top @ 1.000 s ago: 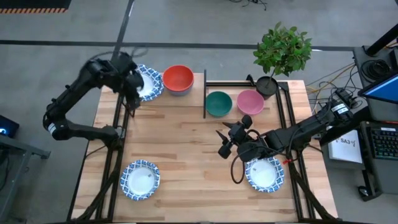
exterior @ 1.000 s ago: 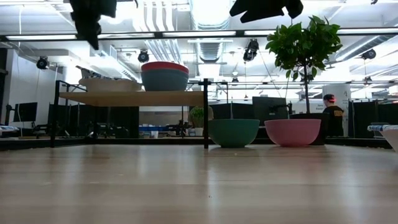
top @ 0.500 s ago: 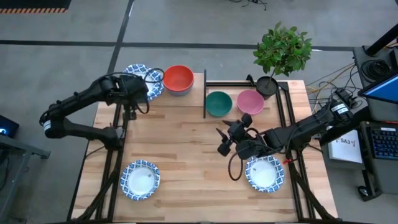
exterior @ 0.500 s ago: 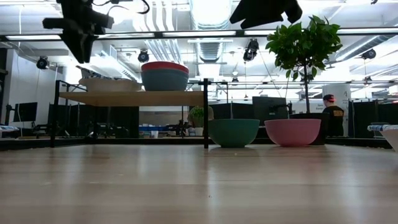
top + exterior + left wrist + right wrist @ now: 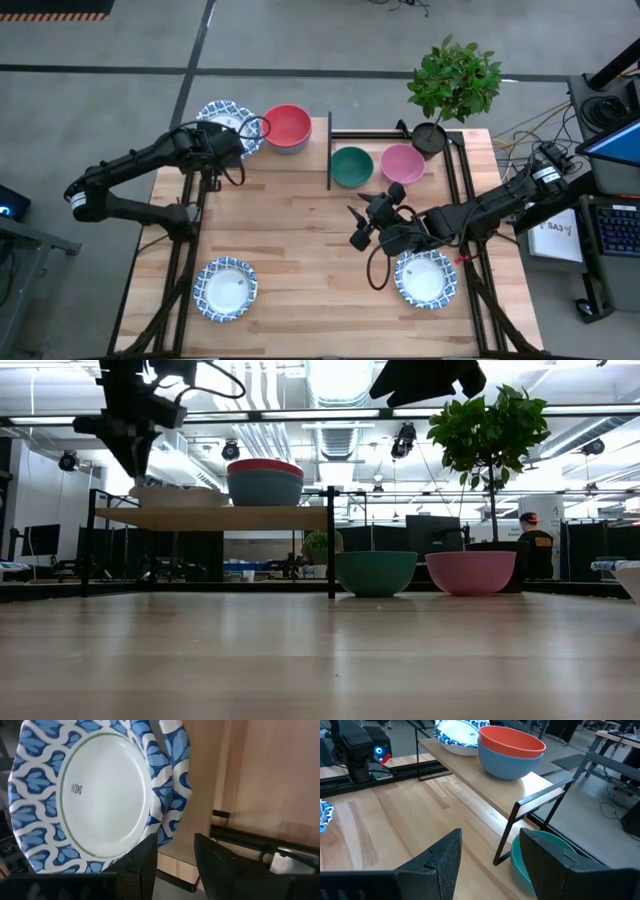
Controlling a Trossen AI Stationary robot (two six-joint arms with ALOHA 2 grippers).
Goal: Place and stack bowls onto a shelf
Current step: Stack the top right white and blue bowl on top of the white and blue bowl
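Observation:
Two white blue-rimmed bowls (image 5: pixel 220 122) (image 5: pixel 100 795) sit stacked on the left end of the shelf (image 5: pixel 220 517). The red bowl (image 5: pixel 287 124) is nested in the blue bowl (image 5: pixel 265 490) beside them. My left gripper (image 5: pixel 238 140) (image 5: pixel 175 865) is open and hovers just above the white stack's rim. The green bowl (image 5: pixel 351 166) and pink bowl (image 5: pixel 402 163) stand on the table right of the shelf. Two more white bowls (image 5: pixel 225 288) (image 5: pixel 425 278) rest near the table's near edge. My right gripper (image 5: pixel 365 225) (image 5: pixel 487 865) is open and empty above mid-table.
A potted plant (image 5: pixel 452 85) stands at the table's far right corner, behind the pink bowl. The shelf's black frame post (image 5: pixel 329 150) rises between the shelf and the green bowl. Bare tabletop (image 5: pixel 290 240) lies between the two near white bowls.
My left gripper has come down toward the white bowls on the shelf, shifting slightly toward the table's left and turning as the arm lowered. The bowls have stayed in place.

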